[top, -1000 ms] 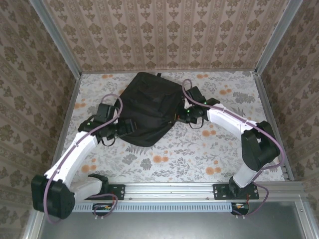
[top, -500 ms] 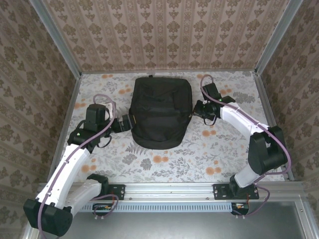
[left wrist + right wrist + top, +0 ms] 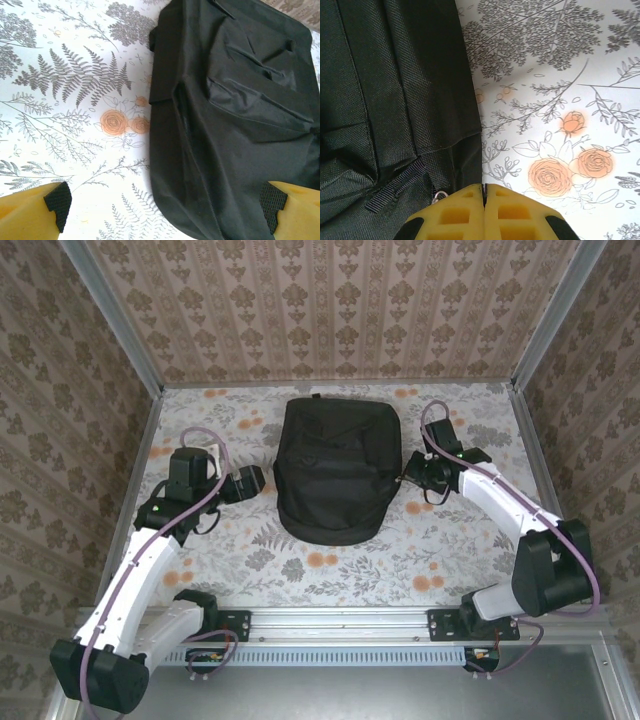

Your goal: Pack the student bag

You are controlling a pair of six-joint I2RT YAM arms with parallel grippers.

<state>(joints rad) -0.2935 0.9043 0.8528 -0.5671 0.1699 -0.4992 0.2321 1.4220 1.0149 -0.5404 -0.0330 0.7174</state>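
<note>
The student bag (image 3: 335,475), a large black fabric backpack, lies flat in the middle of the floral table. It also fills much of the left wrist view (image 3: 240,110) and the right wrist view (image 3: 395,100). My left gripper (image 3: 255,481) hovers just off the bag's left side, open wide, with nothing between its pads (image 3: 165,202). My right gripper (image 3: 409,472) is at the bag's right edge. Its yellow fingers are pressed together (image 3: 484,192) right at the fabric edge, beside a small metal zipper ring (image 3: 439,196).
Patterned walls with metal corner posts (image 3: 120,330) enclose the table on three sides. A metal rail (image 3: 340,625) carrying the arm bases runs along the near edge. Bare floral tabletop (image 3: 330,570) lies between the bag and the rail.
The bag has slid to the right and turned from tilted to square with the table, following my right gripper as it drew back. My left gripper has come off the bag's left edge.
</note>
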